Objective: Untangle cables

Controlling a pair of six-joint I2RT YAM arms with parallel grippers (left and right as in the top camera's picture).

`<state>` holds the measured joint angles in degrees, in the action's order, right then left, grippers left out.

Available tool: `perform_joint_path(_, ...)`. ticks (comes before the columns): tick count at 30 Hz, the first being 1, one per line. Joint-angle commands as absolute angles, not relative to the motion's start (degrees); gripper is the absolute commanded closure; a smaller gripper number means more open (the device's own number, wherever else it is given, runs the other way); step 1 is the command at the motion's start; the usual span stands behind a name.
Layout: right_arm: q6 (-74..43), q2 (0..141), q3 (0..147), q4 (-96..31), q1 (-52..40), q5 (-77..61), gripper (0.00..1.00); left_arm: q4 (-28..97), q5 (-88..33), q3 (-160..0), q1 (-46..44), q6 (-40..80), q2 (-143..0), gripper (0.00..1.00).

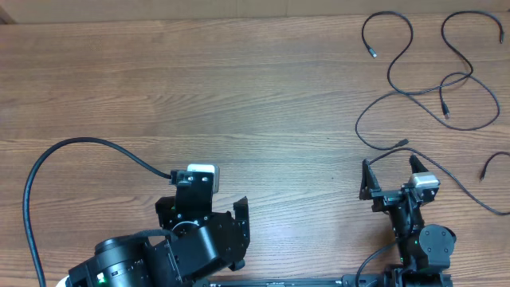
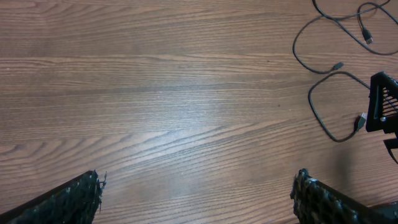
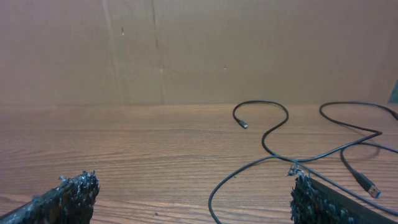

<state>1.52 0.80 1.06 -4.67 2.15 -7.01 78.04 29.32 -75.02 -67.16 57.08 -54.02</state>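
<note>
Several thin black cables lie in loose crossing loops at the table's back right, with small plugs at their ends. One loop curves toward my right gripper, which stands open just in front of the cables. In the right wrist view a cable crosses the wood, and one strand runs close to the right fingertip. My right gripper holds nothing. My left gripper is open over bare wood at the front centre-left, well away from the cables. Nothing lies between the jaws of my left gripper.
A thick black arm cable arcs over the table's left side. A plain brown wall stands behind the table's far edge. The right gripper's finger shows at the right edge of the left wrist view.
</note>
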Motion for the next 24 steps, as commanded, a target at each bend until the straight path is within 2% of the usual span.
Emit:
perform_joint_path(1, 1.6, 0.2, 0.5, -4.4, 1.8, -6.2, 0.0, 78.0, 29.9, -74.7, -67.5, 57.9, -54.0, 0.0)
perform_joint_path(14, 1.6, 0.2, 0.5, -4.4, 1.8, -6.2, 0.0, 79.4, 25.2, -74.7, -66.1, 57.9, -53.5, 0.0)
perform_joint_path(24, 1.6, 0.2, 0.5, -4.4, 1.8, -6.2, 0.0, 70.3, 16.0, -64.8, -42.3, 57.7, -51.0, 0.0)
